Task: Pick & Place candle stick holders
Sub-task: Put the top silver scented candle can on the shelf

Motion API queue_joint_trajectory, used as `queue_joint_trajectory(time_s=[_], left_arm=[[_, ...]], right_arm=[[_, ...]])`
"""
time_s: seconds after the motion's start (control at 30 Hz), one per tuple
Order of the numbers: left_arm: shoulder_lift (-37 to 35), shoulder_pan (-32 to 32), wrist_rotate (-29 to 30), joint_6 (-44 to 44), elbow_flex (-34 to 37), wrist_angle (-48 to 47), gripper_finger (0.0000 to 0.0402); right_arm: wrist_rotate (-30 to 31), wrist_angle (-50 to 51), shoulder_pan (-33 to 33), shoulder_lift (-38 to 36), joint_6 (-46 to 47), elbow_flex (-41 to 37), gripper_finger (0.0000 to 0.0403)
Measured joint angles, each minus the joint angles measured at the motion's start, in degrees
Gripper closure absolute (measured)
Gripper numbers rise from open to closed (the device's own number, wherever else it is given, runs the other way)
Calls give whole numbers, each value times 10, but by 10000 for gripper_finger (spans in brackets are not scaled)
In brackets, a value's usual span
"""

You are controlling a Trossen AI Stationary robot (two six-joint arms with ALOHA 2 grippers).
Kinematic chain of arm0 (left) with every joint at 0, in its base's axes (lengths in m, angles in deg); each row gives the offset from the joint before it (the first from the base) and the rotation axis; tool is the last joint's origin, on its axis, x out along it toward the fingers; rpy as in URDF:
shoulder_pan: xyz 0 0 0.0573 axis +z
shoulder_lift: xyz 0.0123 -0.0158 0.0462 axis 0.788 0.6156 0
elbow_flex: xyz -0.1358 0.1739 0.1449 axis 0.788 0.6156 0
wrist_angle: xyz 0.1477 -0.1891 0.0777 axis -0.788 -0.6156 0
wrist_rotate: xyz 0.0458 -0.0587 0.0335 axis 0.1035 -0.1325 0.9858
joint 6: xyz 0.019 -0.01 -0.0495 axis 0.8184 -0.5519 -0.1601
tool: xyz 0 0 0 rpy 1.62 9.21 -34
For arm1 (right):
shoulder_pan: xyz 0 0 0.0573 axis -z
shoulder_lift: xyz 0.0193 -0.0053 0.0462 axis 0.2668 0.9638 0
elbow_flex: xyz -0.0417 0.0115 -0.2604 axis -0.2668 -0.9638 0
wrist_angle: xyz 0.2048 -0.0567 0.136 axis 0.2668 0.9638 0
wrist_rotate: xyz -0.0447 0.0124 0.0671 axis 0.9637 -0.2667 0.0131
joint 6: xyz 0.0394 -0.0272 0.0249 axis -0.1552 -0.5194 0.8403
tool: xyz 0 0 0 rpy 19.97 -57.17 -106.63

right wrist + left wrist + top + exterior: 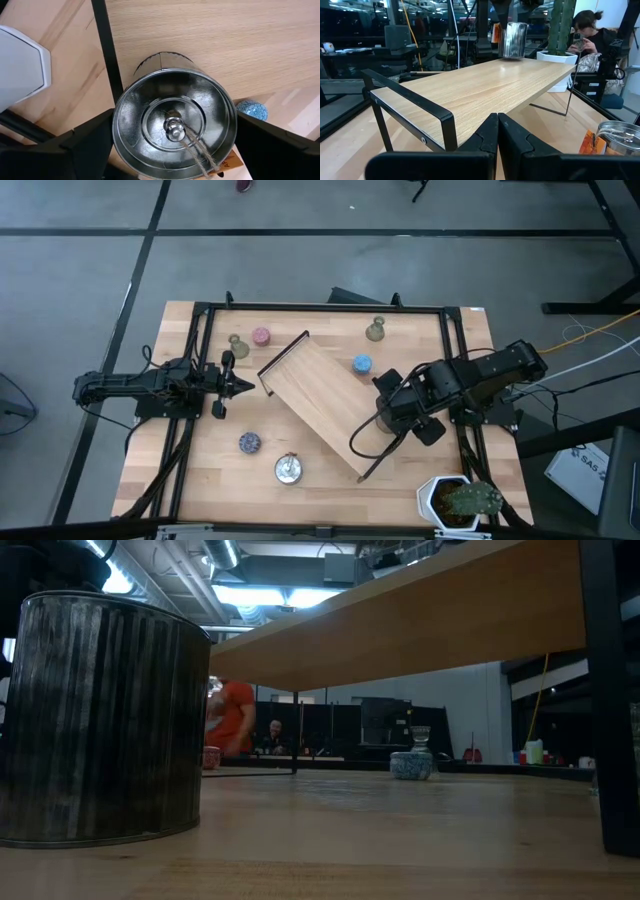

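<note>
A shiny silver candle stick holder (pixel 150 100) stands upright on the near right end of the long wooden tray (pixel 318 395); it also shows in the left wrist view (pixel 513 40). My right gripper (pixel 396 420) hangs over it, open and pointing down, one finger (pixel 87 145) on each side of its rim. My left gripper (pixel 497 137) waits shut and level at the table's left. On the tabletop stand a second silver holder (pixel 289 469), a purple one (pixel 249 442), a blue one (pixel 362 364), a pink one (pixel 261 336) and two olive-green ones (pixel 237 343) (pixel 376 330). My right gripper comes from above, pointing down, with its two fingers (pixel 265 142) beside opposite sides of the silver holder's rim (pixel 117 125). I cannot tell whether either finger touches the rim. The holder stands upright on the tray.
The tray stands raised on black metal legs (pixel 410 107) and lies slantwise across the table's middle. A potted plant in a white pot (pixel 458 500) stands at the near right corner. A black frame (pixel 320 307) runs round the table. A person (pixel 592 32) sits beyond the table.
</note>
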Motion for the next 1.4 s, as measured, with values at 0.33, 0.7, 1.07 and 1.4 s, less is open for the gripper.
queue_joint_trajectory(time_s=[0.33,0.7,1.07,1.4], left_arm=[[0,0,0,0,0,0,398],[0,0,0,0,0,0,398],[0,0,0,0,0,0,398],[0,0,0,0,0,0,398]], right_arm=[[-9,-4,-7,0,0,0,33],[-9,-12,-7,0,-4,0,31],[-11,-13,-7,0,-4,0,31],[-22,-19,-7,0,-5,0,31]])
